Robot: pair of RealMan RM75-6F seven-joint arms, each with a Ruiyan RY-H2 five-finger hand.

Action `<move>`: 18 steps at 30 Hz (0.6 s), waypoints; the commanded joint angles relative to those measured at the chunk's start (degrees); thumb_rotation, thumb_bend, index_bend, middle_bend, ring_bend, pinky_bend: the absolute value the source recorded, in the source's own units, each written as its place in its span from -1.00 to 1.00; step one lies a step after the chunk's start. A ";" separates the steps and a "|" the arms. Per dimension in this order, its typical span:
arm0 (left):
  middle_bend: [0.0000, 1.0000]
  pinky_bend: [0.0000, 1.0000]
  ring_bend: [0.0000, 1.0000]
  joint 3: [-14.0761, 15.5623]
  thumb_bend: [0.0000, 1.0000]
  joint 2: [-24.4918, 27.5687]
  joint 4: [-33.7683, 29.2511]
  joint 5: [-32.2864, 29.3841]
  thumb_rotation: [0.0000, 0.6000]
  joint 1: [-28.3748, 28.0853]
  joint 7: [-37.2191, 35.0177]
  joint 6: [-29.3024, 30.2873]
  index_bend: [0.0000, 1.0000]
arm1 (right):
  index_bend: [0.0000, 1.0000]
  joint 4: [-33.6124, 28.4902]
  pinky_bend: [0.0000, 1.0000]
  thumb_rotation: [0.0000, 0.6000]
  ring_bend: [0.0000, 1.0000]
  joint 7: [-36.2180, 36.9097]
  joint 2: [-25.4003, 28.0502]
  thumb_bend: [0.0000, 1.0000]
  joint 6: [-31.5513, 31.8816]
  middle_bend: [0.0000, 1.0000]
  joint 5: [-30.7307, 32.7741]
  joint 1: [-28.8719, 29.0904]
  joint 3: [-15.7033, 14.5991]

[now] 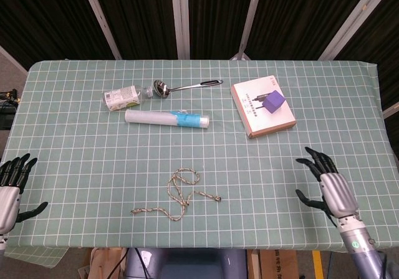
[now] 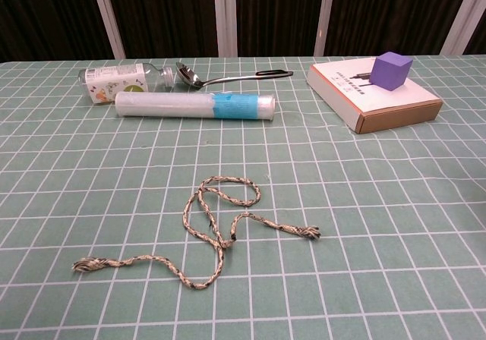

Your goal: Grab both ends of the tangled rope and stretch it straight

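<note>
A thin braided rope [image 1: 177,193] [image 2: 213,226] lies in a loose tangle near the table's front edge, one frayed end at the left [image 2: 85,265] and the other at the right [image 2: 310,234]. My right hand [image 1: 330,189] hovers open over the cloth, well to the right of the rope, fingers spread. My left hand [image 1: 11,189] is open at the table's left front corner, far from the rope. Neither hand shows in the chest view.
Toward the back lie a small bottle [image 1: 122,96], a metal spoon [image 1: 184,86] and a clear tube with a blue band [image 1: 167,118]. A flat box [image 1: 262,108] with a purple cube [image 1: 272,101] on it sits at the back right.
</note>
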 commanded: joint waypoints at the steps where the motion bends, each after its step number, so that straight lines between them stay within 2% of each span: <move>1: -1.00 -1.00 -1.00 -0.10 -1.00 0.00 0.03 -0.15 1.00 -0.02 0.16 -0.02 -1.00 | -0.35 -2.77 -1.00 1.00 -1.00 -3.26 -4.97 -0.33 -6.14 -0.85 2.17 5.21 1.89; 5: -1.00 -1.00 -1.00 -0.12 -1.00 0.05 0.09 -0.37 1.00 -0.02 0.19 -0.14 -1.00 | -0.25 -2.31 -1.00 1.00 -1.00 -9.70 -12.07 -0.33 -10.57 -0.80 6.52 9.58 3.35; 8: -1.00 -1.00 -1.00 -0.18 -1.00 0.12 0.17 -0.52 1.00 -0.05 0.11 -0.23 -1.00 | -0.18 -1.69 -1.00 1.00 -1.00 -12.48 -15.46 -0.33 -11.91 -0.79 8.77 11.29 3.82; 18: -1.00 -1.00 -1.00 -0.30 -1.00 0.51 0.26 -1.13 1.00 -0.12 -0.66 -0.65 -1.00 | -0.11 0.79 -1.00 1.00 -1.00 -18.67 -24.10 -0.33 -13.89 -0.77 14.59 15.47 5.11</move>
